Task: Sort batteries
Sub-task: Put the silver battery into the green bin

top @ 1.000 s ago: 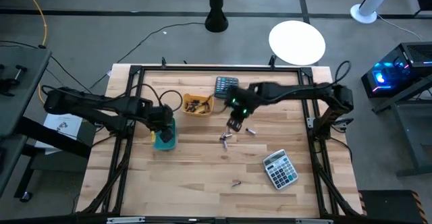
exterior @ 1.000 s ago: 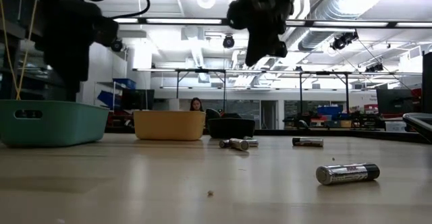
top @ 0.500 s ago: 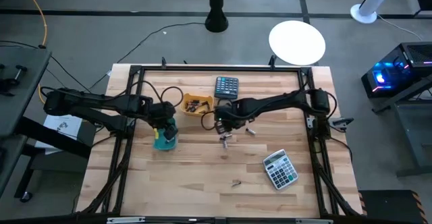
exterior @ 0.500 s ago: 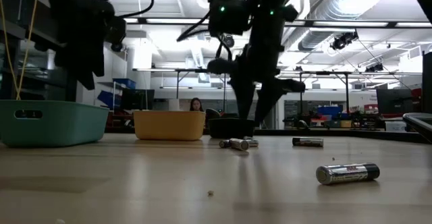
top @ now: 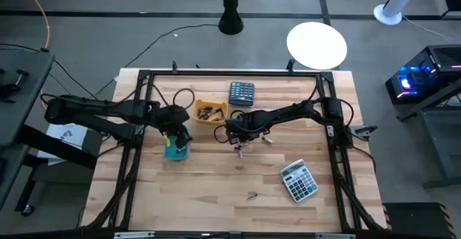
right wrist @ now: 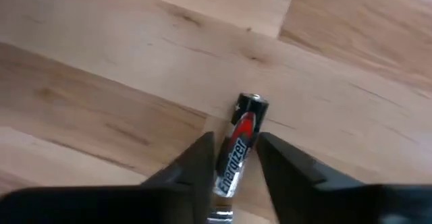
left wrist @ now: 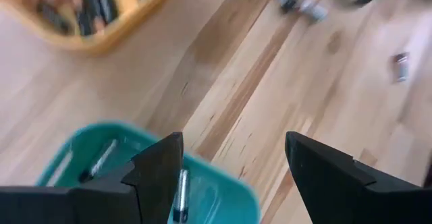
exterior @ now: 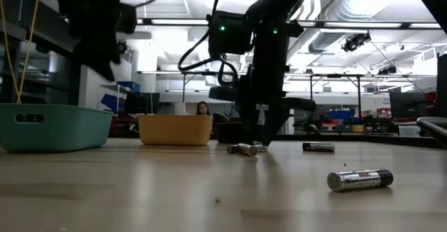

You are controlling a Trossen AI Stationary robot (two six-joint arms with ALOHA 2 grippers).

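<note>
The right gripper (right wrist: 233, 160) is lowered near the table (top: 216, 188) centre, fingers parted around an Energizer battery (right wrist: 237, 146) lying on the wood. The left gripper (left wrist: 233, 177), fingers spread empty, hovers over the teal bin (left wrist: 223, 190) containing batteries (left wrist: 179, 190) near the left edge.

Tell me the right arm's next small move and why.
Probably close the jaws, then lift. In the right wrist view the right gripper straddles a battery lying on the wooden table, one jaw on each side with gaps still showing. The high view places it low over the loose batteries mid-table.
</note>
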